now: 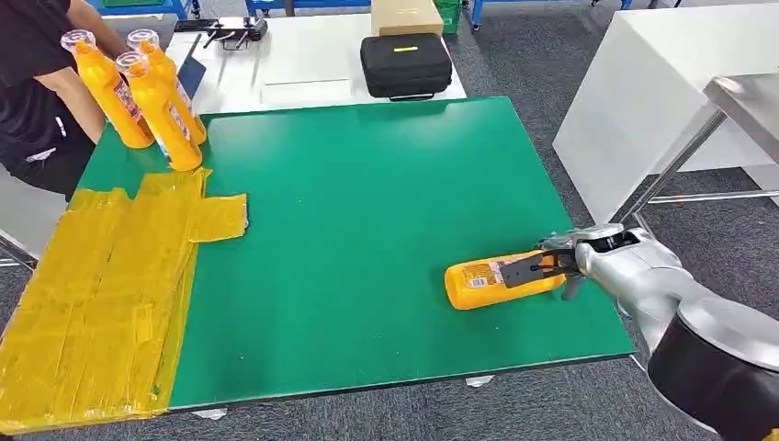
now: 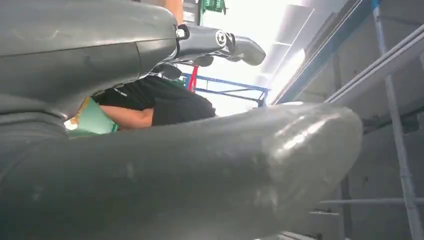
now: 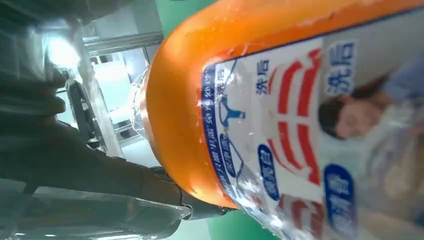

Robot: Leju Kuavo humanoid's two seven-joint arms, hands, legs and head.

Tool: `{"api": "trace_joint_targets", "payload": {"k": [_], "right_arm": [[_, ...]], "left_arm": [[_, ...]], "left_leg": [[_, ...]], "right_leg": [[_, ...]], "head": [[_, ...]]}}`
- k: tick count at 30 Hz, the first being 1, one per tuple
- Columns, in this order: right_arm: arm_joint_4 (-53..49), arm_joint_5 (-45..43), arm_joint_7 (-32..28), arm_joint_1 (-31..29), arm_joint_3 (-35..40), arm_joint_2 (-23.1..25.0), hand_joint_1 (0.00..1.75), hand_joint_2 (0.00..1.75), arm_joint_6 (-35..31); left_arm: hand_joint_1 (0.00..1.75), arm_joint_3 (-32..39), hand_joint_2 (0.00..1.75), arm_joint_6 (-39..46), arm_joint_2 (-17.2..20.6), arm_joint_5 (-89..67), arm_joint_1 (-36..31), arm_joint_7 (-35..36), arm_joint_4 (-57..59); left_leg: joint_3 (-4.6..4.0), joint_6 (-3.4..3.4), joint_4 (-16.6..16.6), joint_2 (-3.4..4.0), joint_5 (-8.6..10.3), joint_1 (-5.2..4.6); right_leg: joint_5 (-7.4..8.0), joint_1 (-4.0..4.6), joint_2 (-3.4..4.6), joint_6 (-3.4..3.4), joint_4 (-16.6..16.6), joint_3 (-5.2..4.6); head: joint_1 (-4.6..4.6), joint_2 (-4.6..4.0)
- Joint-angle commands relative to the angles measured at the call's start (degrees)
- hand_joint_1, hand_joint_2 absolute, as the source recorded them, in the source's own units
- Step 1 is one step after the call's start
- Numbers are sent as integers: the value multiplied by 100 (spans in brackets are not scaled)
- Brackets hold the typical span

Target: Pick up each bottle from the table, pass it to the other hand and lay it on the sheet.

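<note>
— What have the fingers (image 1: 528,267) got?
— I see my right hand (image 1: 562,260) with dark fingers closed around the lying orange plastic bottle (image 1: 491,281) near the green worktop's (image 1: 367,202) right edge.
— Counts?
— Four bottles: that one, plus three upright orange bottles (image 1: 147,92) beside the yellow taped sheet (image 1: 101,285). Left hand (image 2: 165,165): empty.

Lying bottle's (image 1: 487,280) neck end hidden under right hand (image 1: 551,266), person (image 1: 37,83) at far left cut off by frame, label print blurred close up.
</note>
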Motion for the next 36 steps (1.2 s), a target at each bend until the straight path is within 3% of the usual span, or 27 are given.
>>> {"api": "trace_joint_targets", "payload": {"k": [1, 9, 10, 23, 24, 36], "right_arm": [[203, -30, 75, 267, -57, 303, 0, 175, -117], [18, -361, -550, 44, -555, 201, 0, 175, -241], [7, -388, -591, 43, -590, 197, 0, 0, -215], [-28, -371, -736, 435, -869, 150, 0, 0, -541], [-19, -340, -693, 482, -884, 159, 0, 175, -562], [1, -142, -531, 695, -979, 254, 0, 175, -654]], "left_arm": [[0, -189, 0, 101, 198, 52, -191, 9, 429], [0, -192, 0, 73, 77, -4, -455, 47, 577], [0, -188, 0, 54, 73, -14, -504, 61, 603], [0, -210, 0, -66, -51, -235, -871, 250, 766], [0, -208, 0, -76, -56, -247, -888, 262, 784], [0, -255, 0, -98, -85, -300, -996, 303, 854]], "left_leg": [[18, -15, -12, 4, -2, 10], [5, -15, -4, 19, -1, 6], [7, -18, -4, 19, -3, 7], [9, -18, -8, 14, -5, 12], [6, -15, -6, 17, -4, 9], [9, -13, -7, 20, -3, 8]], "right_leg": [[0, 12, -6, -17, -17, 22], [1, 8, 7, -16, -5, 6], [-1, 9, 6, -20, -5, 9], [-1, 14, 1, -17, -15, 22], [1, 11, 7, -13, -11, 15], [2, 9, 13, -10, -11, 15]], "head": [[0, 0], [2, 0], [0, 0], [0, 0], [0, 0], [0, 0]]}}
